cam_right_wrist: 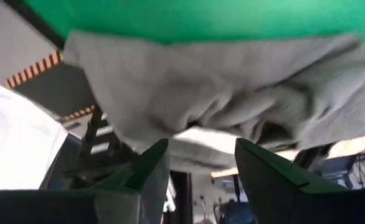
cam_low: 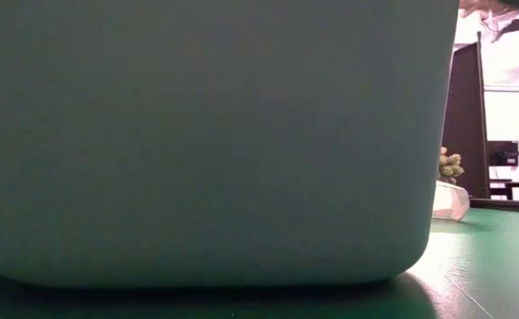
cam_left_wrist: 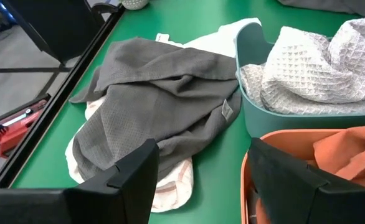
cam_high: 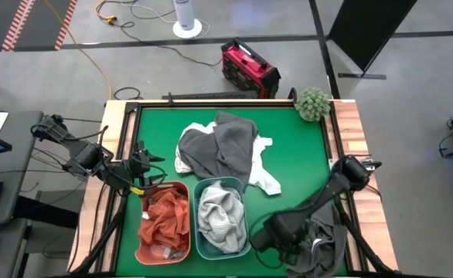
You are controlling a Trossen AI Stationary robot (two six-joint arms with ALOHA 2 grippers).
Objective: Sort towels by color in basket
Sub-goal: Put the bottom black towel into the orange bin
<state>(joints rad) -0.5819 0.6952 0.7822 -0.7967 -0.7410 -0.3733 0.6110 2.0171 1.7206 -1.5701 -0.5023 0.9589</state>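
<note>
Green table top (cam_high: 304, 154), framed by a wooden border. Two baskets stand side by side at the near edge: the orange basket (cam_high: 143, 245) holds rust-orange towels (cam_high: 165, 216), the teal basket (cam_high: 198, 239) holds a light grey waffle towel (cam_high: 223, 220). They nearly touch along their long sides — a narrow gap between them.

Unsorted pile sits mid-table just behind the baskets: dark grey towels (cam_high: 219, 147) lying over a white towel (cam_high: 265, 179), whose corner trails toward the teal basket's far right corner. Open green remains to the right of the pile and along the far edge; a green fuzzy ball (cam_high: 313, 103) sits on the far right corner.

Left gripper (cam_high: 143, 184) hovers at the far left corner of the orange basket, fingers (cam_left_wrist: 126, 177) spread wide, nothing between them; the left wrist view looks past them at the pile.

Right gripper (cam_high: 267, 232) is well above the table at the near right, just beside the teal basket. A grey towel (cam_right_wrist: 232, 93) is draped over the near table edge ahead of it — the fingers (cam_right_wrist: 146, 171) stand apart below the cloth, not closed on it.

The low view is almost wholly blocked by the teal basket's wall.
</note>
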